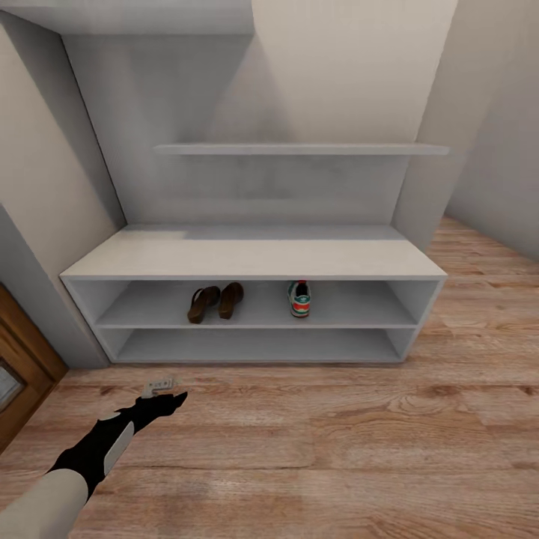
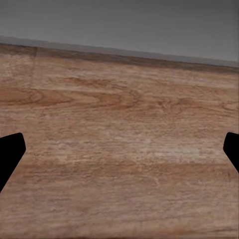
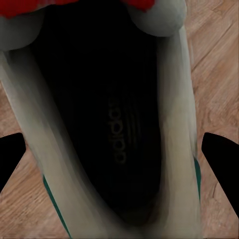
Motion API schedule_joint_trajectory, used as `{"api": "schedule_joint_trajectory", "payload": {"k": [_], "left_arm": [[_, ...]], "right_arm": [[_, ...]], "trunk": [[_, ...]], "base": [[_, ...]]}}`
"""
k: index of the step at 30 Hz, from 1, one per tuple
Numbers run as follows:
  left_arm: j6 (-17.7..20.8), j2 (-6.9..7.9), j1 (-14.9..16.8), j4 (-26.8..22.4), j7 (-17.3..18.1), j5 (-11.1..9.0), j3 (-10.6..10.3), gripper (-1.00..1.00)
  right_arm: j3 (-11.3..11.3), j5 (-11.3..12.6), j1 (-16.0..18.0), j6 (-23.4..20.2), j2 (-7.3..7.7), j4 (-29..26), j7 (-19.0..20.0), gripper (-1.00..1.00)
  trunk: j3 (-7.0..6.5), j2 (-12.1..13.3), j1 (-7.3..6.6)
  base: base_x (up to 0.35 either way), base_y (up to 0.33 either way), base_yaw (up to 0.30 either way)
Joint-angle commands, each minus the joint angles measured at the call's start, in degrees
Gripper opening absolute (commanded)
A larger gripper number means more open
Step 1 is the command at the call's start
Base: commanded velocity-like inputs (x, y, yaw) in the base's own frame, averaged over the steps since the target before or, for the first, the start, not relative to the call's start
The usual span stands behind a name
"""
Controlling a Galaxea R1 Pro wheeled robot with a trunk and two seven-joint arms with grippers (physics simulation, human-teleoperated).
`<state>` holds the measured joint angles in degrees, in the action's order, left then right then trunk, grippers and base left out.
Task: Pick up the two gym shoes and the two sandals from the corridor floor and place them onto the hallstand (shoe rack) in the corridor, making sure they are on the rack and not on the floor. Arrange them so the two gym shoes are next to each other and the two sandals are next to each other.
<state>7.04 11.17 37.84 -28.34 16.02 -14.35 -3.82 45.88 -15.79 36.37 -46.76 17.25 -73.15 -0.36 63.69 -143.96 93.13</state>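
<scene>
Floorboards ran bare under the left gripper (image 1: 166,402), which hovered low over the corridor floor (image 1: 337,449) near the hallstand's left end, its fingers spread wide with nothing between them. Moving right along the hallstand (image 1: 254,258), the two sandals (image 1: 215,301) sat side by side on the upper shelf tier, and a little further along stood one gym shoe (image 1: 299,298), heel outward, apart from the sandals. The other gym shoe (image 3: 109,129) lay on the floor directly beneath the right gripper (image 3: 119,154), whose fingers stood open on either side of it, not touching. I judged that sneaker light and fairly soft: padded collar, flexible upper, a firmer sole rim. Squeezing across the collar or the sides near the heel looked the safest hold, since the walls there would give a little without slipping, whereas the smooth toe might slide out.
</scene>
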Motion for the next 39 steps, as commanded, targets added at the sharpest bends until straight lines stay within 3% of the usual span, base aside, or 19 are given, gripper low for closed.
{"api": "schedule_joint_trajectory", "payload": {"k": [1, 9, 11, 16, 21, 28, 34, 39], "left_arm": [[0.4, 0.07, 0.0, 0.0, 0.0, -0.6, -0.3, 1.0], [-0.2, 0.15, 0.0, 0.1, 0.0, -0.7, -0.3, 1.0], [-1.2, 0.16, 0.0, 0.2, 0.2, -0.7, -0.3, 1.0], [-2.7, 0.16, 0.0, 1.7, 0.9, -0.7, -0.3, 1.0], [-3.2, 0.17, 0.0, 2.4, 1.1, -0.7, -0.3, 1.0], [-3.7, 0.16, 0.0, 2.6, 1.1, -0.7, -0.3, 1.0], [-3.8, 0.16, 0.0, 2.6, 1.1, -0.7, -0.3, 1.0], [-3.8, 0.16, 0.0, 2.6, 1.1, -0.7, -0.3, 1.0]], "right_arm": [[-0.1, -0.3, 0.1, -0.3, -0.36, -0.1, -0.1, -1.0], [-0.4, -0.3, 0.0, -0.3, -1.26, 0.0, 0.0, -1.0], [-1.3, -0.3, 0.0, -0.3, -1.33, 0.0, 0.0, -1.0], [-6.6, -0.2, 0.0, -0.3, -1.73, 0.0, 0.0, -1.0], [-8.5, -0.3, 0.0, -0.3, -4.57, 0.0, 0.0, -1.0], [-8.9, -0.3, 0.0, -0.3, -7.62, 0.0, 0.0, -1.0], [-9.2, -0.3, 0.0, -0.3, -8.34, 0.0, 0.1, -1.0], [-13.8, -0.2, 0.0, -0.3, -8.58, 0.0, 0.1, -1.0]], "trunk": [[0.05, 0.0, -0.01], [0.05, 0.0, -0.01], [0.05, 0.0, -0.01], [0.05, 0.0, -0.01], [0.05, 0.0, -0.01], [0.05, 0.0, -0.01], [0.05, 0.0, -0.01], [0.05, 0.0, -0.01]], "base": [[0.0, 0.0, 0.0], [0.0, 0.0, 0.0], [0.0, 0.0, 0.0], [0.0, 0.0, 0.0], [0.0, 0.0, 0.0], [0.0, 0.0, 0.0], [0.0, 0.0, 0.0], [0.0, 0.0, 0.0]]}}
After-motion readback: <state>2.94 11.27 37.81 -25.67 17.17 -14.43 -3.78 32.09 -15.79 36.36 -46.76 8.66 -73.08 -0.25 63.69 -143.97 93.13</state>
